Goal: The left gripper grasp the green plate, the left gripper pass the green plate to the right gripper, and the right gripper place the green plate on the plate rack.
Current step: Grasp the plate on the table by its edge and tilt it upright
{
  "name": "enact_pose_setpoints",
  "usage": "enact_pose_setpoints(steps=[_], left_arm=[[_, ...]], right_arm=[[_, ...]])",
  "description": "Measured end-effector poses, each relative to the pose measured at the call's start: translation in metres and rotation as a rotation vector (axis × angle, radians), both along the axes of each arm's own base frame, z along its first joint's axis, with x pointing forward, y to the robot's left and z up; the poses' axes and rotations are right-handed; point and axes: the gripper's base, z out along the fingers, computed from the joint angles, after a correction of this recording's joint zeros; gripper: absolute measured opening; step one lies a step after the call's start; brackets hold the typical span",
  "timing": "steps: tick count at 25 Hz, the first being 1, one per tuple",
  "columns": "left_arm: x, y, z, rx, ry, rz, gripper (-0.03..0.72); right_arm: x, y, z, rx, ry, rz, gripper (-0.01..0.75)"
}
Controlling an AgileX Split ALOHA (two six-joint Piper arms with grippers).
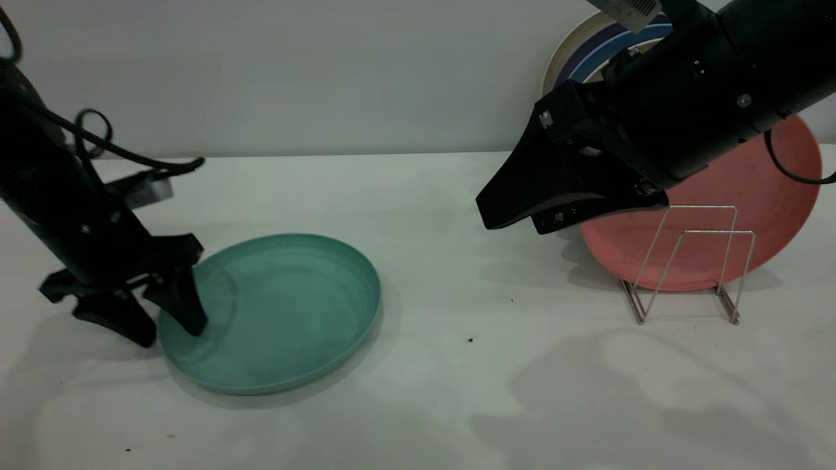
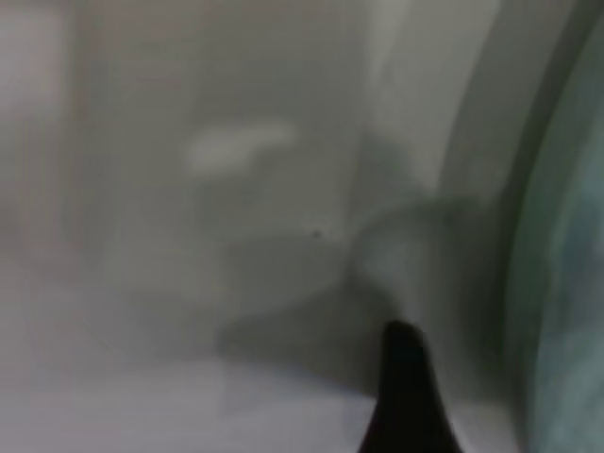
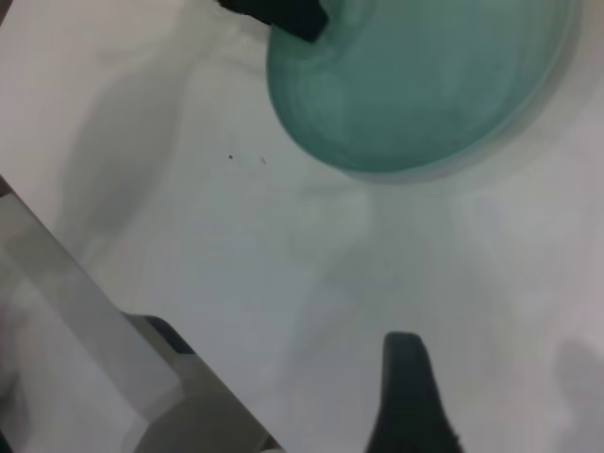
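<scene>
The green plate [image 1: 281, 313] lies flat on the white bench [image 1: 444, 391], toward its left side. The left pincer [image 1: 171, 329] is down at the plate's left edge with its fingers apart, one inside the rim, the other outside on the bench. The right pincer [image 1: 513, 222] hangs in the air above the bench, near the plate rack [image 1: 689, 261]; it is spread. A salmon-pink plate [image 1: 771, 196] stands in the rack.
</scene>
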Motion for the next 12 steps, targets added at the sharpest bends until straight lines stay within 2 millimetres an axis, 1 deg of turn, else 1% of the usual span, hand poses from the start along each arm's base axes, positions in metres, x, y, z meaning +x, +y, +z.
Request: enact_pose_setpoints(steps=[2,4,5,7,9,10,11,12], left_arm=[[0.0020,-0.0030,-0.0011,-0.006,-0.011,0.008,0.537],[0.0034,-0.0041,-0.0016,-0.009,-0.017,0.015,0.482],[0.0039,-0.0040,-0.0020,-0.009,-0.022,0.019,0.437],[0.0045,-0.0042,-0.0029,-0.006,-0.029,0.023,0.322],[0.0050,-0.0042,-0.0037,-0.003,-0.033,0.025,0.162],[0.0051,-0.0043,-0.0038,-0.004,-0.033,0.030,0.103],[0.0054,-0.0046,-0.0033,-0.009,-0.034,0.038,0.064],[0.0054,-0.0050,-0.0004,-0.013,-0.034,0.036,0.047]], right_arm=[[0.0000,0.0000,-0.0001,0.000,0.000,0.000,0.539],[0.0000,0.0000,-0.0001,0.000,0.000,0.000,0.539],[0.0000,0.0000,-0.0001,0.000,0.000,0.000,0.539],[0.0003,0.0000,0.0000,0.002,0.000,-0.005,0.539],[0.0010,0.0000,0.0002,0.007,0.004,-0.019,0.539],[0.0015,-0.0002,0.0002,0.010,0.010,-0.033,0.539],[0.0021,-0.0005,0.0002,0.014,0.020,-0.054,0.539],[0.0027,-0.0008,-0.0001,0.017,0.033,-0.075,0.539]])
